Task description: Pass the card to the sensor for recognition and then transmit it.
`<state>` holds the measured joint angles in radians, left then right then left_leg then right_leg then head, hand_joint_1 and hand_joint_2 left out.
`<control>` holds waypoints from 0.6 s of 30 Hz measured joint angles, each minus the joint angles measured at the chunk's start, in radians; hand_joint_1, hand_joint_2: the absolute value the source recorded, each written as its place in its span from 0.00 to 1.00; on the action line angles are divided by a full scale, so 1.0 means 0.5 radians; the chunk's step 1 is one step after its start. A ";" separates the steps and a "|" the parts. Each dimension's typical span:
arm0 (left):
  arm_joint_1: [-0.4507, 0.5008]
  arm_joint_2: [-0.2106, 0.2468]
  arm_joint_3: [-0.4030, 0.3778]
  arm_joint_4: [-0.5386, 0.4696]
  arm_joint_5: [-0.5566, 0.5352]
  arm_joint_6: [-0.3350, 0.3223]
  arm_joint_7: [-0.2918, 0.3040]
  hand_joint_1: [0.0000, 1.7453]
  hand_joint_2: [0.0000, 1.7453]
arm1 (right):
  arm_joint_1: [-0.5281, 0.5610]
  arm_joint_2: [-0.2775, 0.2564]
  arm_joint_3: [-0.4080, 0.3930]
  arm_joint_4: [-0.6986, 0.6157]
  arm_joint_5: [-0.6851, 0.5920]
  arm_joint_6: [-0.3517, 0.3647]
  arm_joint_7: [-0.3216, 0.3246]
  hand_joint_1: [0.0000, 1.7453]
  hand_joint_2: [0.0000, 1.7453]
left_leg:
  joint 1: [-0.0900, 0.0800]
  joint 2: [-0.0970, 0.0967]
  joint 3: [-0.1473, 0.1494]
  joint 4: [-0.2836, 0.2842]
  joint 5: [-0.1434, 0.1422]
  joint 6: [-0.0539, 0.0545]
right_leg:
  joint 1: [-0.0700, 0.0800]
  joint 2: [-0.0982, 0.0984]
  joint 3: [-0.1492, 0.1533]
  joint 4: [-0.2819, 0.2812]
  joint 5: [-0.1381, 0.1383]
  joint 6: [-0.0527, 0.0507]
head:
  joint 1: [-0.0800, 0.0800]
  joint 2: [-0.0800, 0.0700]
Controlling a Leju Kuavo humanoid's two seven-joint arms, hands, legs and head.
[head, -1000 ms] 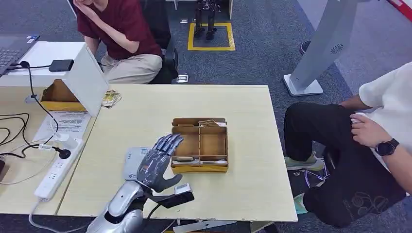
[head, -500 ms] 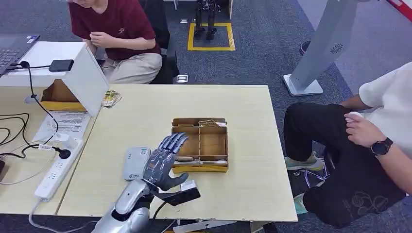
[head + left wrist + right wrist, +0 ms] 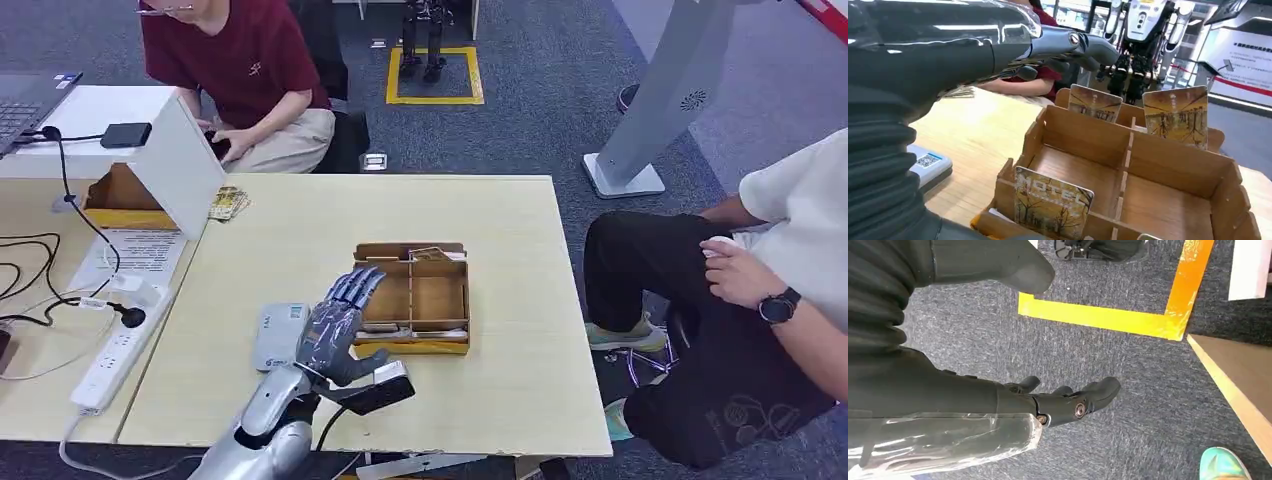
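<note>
A wooden card box (image 3: 412, 298) with compartments stands in the middle of the table. Cards with a brown tree picture stand in it: one in a near compartment (image 3: 1052, 206), two at the far wall (image 3: 1094, 102) (image 3: 1176, 116). My left hand (image 3: 338, 325) hovers open over the box's left near corner, fingers stretched out flat and holding nothing; the left wrist view shows those fingers (image 3: 1068, 44) above the box (image 3: 1128, 165). The white card sensor (image 3: 279, 335) lies flat just left of the hand. My right hand (image 3: 1058, 402) hangs open over the floor.
A person in red sits behind the table (image 3: 300, 215) and another in white sits at its right. A power strip (image 3: 115, 350), cables, a yellow-edged box (image 3: 125, 200) and a white panel stand at the left. A small card stack (image 3: 228, 203) lies near the far edge.
My left hand has barely moved and is still over the box's near left corner. The person in red has lowered an arm.
</note>
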<state>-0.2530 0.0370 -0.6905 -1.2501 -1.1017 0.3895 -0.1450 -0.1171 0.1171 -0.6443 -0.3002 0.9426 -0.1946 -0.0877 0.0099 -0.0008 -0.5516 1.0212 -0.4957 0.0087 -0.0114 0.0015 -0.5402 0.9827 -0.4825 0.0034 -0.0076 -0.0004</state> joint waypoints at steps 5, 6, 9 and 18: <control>-0.003 -0.010 0.001 0.023 0.000 0.005 0.001 0.00 1.00 | 0.000 0.001 0.001 0.000 -0.001 0.000 0.001 0.00 1.00 | 0.000 0.000 0.000 0.000 0.000 0.000 | 0.000 0.000 0.000 0.000 0.000 0.000 | 0.000 0.000; -0.003 -0.010 0.001 0.027 -0.002 0.012 0.001 0.00 1.00 | 0.000 0.001 0.002 0.000 -0.001 0.000 0.001 0.00 1.00 | 0.000 0.000 0.000 0.000 0.000 0.000 | 0.000 0.000 0.000 0.000 0.000 0.000 | 0.000 0.000; -0.004 -0.010 0.001 0.047 -0.047 0.043 0.008 0.00 1.00 | -0.001 0.002 0.003 -0.001 -0.003 0.001 0.002 0.00 1.00 | 0.000 0.000 0.000 0.000 0.000 0.000 | 0.000 0.000 0.000 0.000 0.000 0.000 | 0.000 0.000; -0.027 -0.011 0.002 0.135 -0.137 0.104 0.057 0.00 1.00 | -0.002 0.003 0.014 -0.011 -0.021 0.003 0.007 0.00 1.00 | 0.000 0.000 0.000 0.000 0.000 0.000 | 0.000 0.000 0.000 0.000 0.000 0.000 | 0.000 0.000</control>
<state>-0.2666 0.0313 -0.6897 -1.1826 -1.1704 0.4414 -0.1164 -0.1179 0.1186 -0.6371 -0.3059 0.9319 -0.1930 -0.0843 0.0099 -0.0008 -0.5517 1.0212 -0.4956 0.0087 -0.0114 0.0014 -0.5402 0.9829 -0.4824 0.0034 -0.0076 -0.0004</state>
